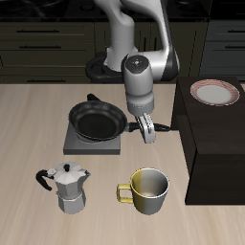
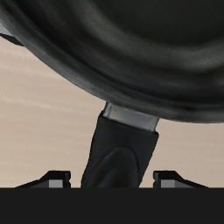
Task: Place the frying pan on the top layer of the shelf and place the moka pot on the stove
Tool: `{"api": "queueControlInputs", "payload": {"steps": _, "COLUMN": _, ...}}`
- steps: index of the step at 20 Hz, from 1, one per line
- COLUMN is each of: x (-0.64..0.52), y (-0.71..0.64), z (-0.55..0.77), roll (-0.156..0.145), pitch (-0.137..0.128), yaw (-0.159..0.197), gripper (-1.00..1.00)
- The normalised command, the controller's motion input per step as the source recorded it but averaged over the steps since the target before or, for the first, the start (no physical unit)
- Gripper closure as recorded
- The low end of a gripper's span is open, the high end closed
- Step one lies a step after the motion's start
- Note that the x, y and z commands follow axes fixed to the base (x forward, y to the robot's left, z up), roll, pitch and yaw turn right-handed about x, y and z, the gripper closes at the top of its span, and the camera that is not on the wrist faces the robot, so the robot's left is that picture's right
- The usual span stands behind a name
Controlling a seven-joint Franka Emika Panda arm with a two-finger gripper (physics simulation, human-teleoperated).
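The black frying pan (image 1: 96,122) sits on the grey stove (image 1: 75,145) and hides its coil. Its long handle (image 1: 158,124) points toward the dark shelf (image 1: 215,144). My gripper (image 1: 146,131) hangs over that handle, fingers down. In the wrist view the handle (image 2: 118,153) runs between my two fingertips (image 2: 58,178), with a gap on each side, and the pan's rim (image 2: 131,61) lies just beyond. The gripper (image 2: 114,179) is open and holds nothing. The silver moka pot (image 1: 69,187) stands on the table near the front edge.
A yellowish metal mug (image 1: 148,189) stands beside the moka pot. A pink-rimmed white plate (image 1: 214,92) lies on the shelf's flat top. Dark kitchen cabinets run along the back.
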Motion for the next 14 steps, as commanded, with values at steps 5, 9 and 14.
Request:
{"api": "queueControlInputs", "payload": {"steps": 5, "x": 0.06, "y": -0.13, "z": 0.05, "roll": -0.002, "pitch": -0.007, "yaw": -0.017, "gripper": 1.00}}
{"api": "queueControlInputs", "payload": {"steps": 9, "x": 0.03, "y": -0.19, "z": 0.12, "roll": -0.034, "pitch": -0.009, "yaw": 0.003, "gripper": 1.00}}
{"api": "queueControlInputs", "payload": {"steps": 14, "x": -0.03, "y": -0.13, "z": 0.11, "roll": -0.034, "pitch": -0.024, "yaw": 0.045, "gripper": 1.00}}
